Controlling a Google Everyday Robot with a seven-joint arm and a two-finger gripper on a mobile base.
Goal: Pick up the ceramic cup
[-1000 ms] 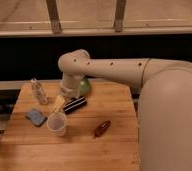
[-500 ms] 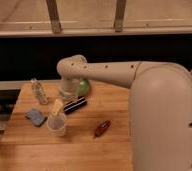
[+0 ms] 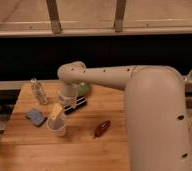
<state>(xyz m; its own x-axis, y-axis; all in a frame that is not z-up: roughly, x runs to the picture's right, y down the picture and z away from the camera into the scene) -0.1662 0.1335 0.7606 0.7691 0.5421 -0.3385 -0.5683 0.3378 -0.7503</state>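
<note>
Compared with half a second earlier, the gripper (image 3: 56, 112) had come lower. Its tip was now in the air behind the ceramic cup (image 3: 56, 126), left of centre in the frame, where before it hung higher. The pincer stood wide open, and had hold of nothing. The rounded joint of the arm (image 3: 72, 75) had also sunk a little. The cup itself had not shifted, and stood upright on the wooden table (image 3: 89, 152) in the lower left part of the frame.

The other things lay as before. The blue sponge (image 3: 35, 116) was just left of the cup. The clear bottle (image 3: 37, 91) stood upright farther up and to the left (any marking on it was too small to read). The green bowl (image 3: 83, 89) was partly hidden behind the arm, above and right of the cup. A dark bar-shaped object (image 3: 75, 105) lay below the bowl, and a reddish-brown object (image 3: 102, 128) lay to the cup's right, apart from it.
</note>
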